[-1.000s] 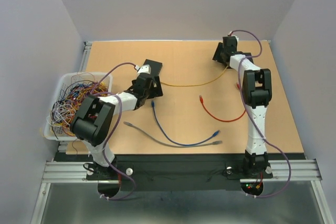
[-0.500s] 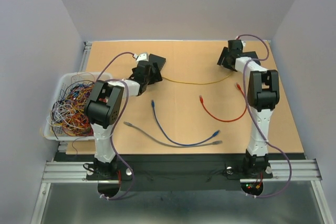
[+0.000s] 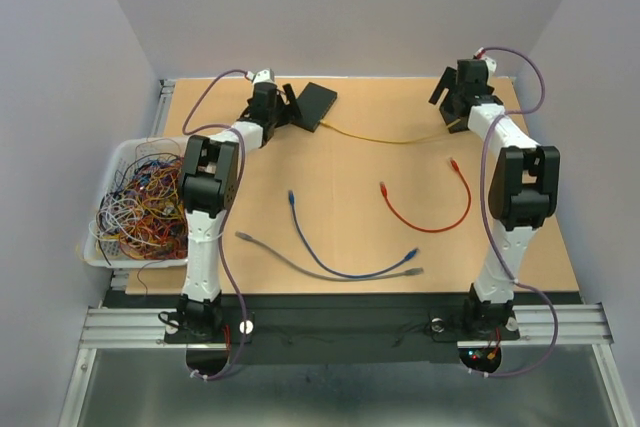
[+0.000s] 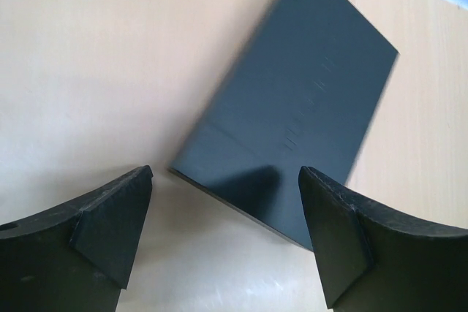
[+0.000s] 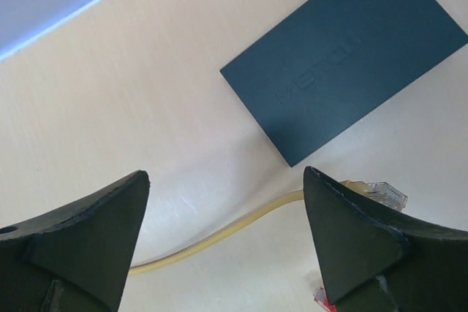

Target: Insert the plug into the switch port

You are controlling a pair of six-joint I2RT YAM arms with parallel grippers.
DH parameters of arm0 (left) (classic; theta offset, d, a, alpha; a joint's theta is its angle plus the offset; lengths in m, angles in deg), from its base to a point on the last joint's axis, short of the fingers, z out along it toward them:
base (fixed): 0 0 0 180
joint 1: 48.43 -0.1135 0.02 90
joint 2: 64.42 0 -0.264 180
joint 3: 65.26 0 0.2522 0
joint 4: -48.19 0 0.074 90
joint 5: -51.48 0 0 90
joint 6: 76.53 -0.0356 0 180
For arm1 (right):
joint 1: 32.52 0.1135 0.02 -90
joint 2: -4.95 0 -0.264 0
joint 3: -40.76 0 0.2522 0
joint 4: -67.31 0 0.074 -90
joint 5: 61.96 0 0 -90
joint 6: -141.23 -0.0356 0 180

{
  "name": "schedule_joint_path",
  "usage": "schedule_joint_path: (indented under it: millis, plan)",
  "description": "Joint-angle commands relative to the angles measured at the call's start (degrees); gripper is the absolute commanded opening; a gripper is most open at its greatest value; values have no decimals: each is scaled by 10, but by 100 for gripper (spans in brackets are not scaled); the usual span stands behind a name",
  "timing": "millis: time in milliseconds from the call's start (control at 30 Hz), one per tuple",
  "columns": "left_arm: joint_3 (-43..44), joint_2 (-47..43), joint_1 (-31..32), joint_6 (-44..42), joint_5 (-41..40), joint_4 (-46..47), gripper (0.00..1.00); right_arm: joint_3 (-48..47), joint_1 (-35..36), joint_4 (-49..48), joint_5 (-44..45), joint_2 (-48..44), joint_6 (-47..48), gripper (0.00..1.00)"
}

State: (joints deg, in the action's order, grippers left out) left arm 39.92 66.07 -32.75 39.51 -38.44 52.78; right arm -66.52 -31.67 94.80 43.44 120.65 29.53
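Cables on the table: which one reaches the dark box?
The yellow cable: one end meets the dark box; the red cable, blue cable and grey cable lie apart.

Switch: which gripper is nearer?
Left. The left gripper sits just beside the switch, jaws open toward it; the right gripper is far off to its right, near the yellow cable's end.

Light: soft, even brightness is falling on the tan wooden desk [image 3: 350, 177].
Shadow: a dim patch is lying on the flat dark rectangular switch box [image 4: 292, 122].
Blur: its edges are smearing in the left wrist view only.
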Motion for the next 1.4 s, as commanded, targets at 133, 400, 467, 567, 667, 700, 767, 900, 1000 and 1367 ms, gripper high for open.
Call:
schedule_joint_path:
  millis: [133, 400, 467, 567, 667, 700, 767, 900, 1000, 1367]
  plan:
    - [48, -46, -34, -5, 34, -37, 93, -102, -60, -28, -14, 95, -47, 91]
    - [-206, -211, -33, 26, 68, 85, 93, -303, -75, -74, -68, 245, -45, 92]
    - [-236, -233, -32, 26, 78, 106, 93, -339, -75, -80, -71, 271, -40, 92]
    - [-275, -267, -31, 18, 82, 108, 93, -402, -75, -92, -64, 313, -20, 94]
    - [-297, -291, -31, 14, 85, 109, 93, -454, -75, -100, -67, 357, -6, 96]
    - [-302, -296, -31, 15, 89, 109, 93, -466, -75, -100, -65, 368, 4, 96]
    - [-311, -311, -26, 16, 97, 109, 93, -483, -75, -101, -51, 391, 16, 98]
    - [-331, -333, -15, 14, 94, 111, 93, -467, -75, -100, -29, 405, 45, 100]
    - [-339, -335, -13, 14, 95, 113, 92, -461, -75, -66, -33, 407, 51, 100]
    - [-351, -319, 0, 28, 119, 121, 90, -443, -72, 101, -98, 395, 49, 97]
